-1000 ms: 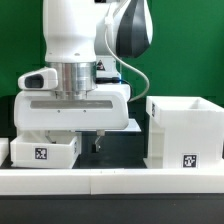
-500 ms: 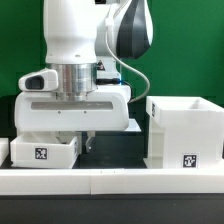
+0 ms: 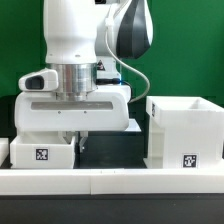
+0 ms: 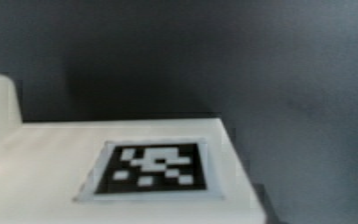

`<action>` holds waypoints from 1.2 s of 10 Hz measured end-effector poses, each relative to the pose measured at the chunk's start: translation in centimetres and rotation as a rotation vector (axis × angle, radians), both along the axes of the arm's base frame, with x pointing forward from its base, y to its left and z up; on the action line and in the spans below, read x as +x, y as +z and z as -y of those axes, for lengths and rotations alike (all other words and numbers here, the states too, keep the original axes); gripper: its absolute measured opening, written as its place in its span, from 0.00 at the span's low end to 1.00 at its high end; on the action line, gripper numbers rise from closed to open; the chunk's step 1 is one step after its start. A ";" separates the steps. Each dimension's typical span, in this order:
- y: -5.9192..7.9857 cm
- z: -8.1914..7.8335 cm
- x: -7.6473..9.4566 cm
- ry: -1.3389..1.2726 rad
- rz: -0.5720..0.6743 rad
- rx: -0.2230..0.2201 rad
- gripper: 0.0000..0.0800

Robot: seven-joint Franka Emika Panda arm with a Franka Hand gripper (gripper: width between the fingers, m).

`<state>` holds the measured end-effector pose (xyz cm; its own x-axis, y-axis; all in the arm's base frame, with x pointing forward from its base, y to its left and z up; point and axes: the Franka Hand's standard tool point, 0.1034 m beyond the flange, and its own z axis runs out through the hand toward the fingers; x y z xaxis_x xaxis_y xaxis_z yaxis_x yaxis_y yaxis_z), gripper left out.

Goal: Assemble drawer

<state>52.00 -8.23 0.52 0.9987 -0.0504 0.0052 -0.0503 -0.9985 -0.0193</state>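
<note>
The drawer's large hollow white shell (image 3: 185, 130) stands at the exterior view's right, with a tag low on its front. A small white tray (image 3: 42, 152) with a tag sits at the left. My gripper (image 3: 80, 140) hangs low, right at the tray's right edge; both fingertips show, and the jaws are nearly closed. The wrist view looks close down on the tray's white face (image 4: 51, 150) and its tag (image 4: 155, 168), with black table beside it. My fingers do not show clearly there.
A long low white rail (image 3: 110, 180) runs along the front of the black table. Another white piece (image 3: 3, 150) is cut off at the exterior view's left edge. A green wall stands behind the arm.
My gripper has stayed in place while its jaws closed, the right fingertip moving steadily toward the exterior view's left, from the open table between tray and shell to the tray's right edge. The tray has turned slightly; the shell has not moved.
</note>
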 end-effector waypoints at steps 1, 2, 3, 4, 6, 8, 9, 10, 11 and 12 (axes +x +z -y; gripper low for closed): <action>0.0 0.0 0.0 0.000 0.000 0.000 0.05; 0.0 0.0 0.0 0.000 0.000 0.000 0.05; 0.1 -0.1 0.1 0.011 0.001 -0.002 0.05; 0.5 -0.8 0.4 0.076 0.007 -0.009 0.05; 1.3 -1.6 0.8 0.189 0.016 -0.006 0.05; 1.5 -1.9 0.9 0.195 0.021 -0.006 0.05; 1.4 -1.8 0.9 0.222 0.019 -0.008 0.05; 1.4 -1.7 0.8 0.327 0.019 -0.012 0.05; 1.4 -1.6 0.8 0.414 0.025 -0.017 0.05; 1.3 -1.4 0.7 0.508 0.038 -0.027 0.05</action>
<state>52.75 -6.78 1.81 0.8962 0.4421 0.0362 0.4419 -0.8970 0.0142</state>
